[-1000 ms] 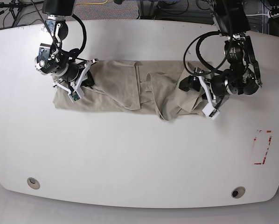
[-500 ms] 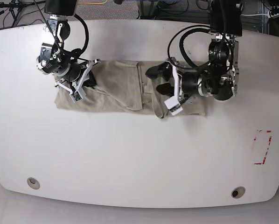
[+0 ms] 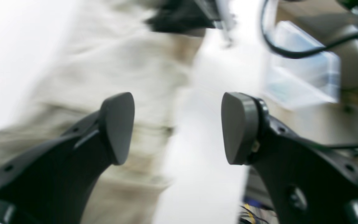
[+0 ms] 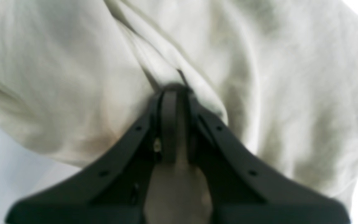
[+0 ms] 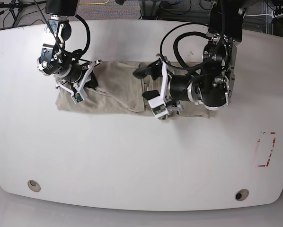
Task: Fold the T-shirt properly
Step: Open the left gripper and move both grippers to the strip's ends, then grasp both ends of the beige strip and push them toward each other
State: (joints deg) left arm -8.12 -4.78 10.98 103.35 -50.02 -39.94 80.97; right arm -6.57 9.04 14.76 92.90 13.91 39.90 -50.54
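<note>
T-shirt (image 5: 115,90) cloth lay as a long wrinkled band across the far middle of the white table (image 5: 132,161), partly folded already, with loose layers bunched near its centre. I judged it light and very soft, so it would sag and slide when lifted from one point only; a hem or a doubled edge seemed the better place to take it, with both hands well apart.

My right gripper (image 4: 172,93) was closed tight on a ridge of the fabric, a small pleat pinched between the jaws, at the end of the shirt on the left side of the base view. My left gripper (image 3: 179,127) stood wide open and had nothing in it. It hovered over the middle of the shirt, one fingertip (image 3: 118,124) above the cloth and the other above bare table beside the edge. Its wrist view was blurred, so I could not tell if it touched the fabric.

I thought the loose fold under the left gripper could slip open if taken too shallow.
</note>
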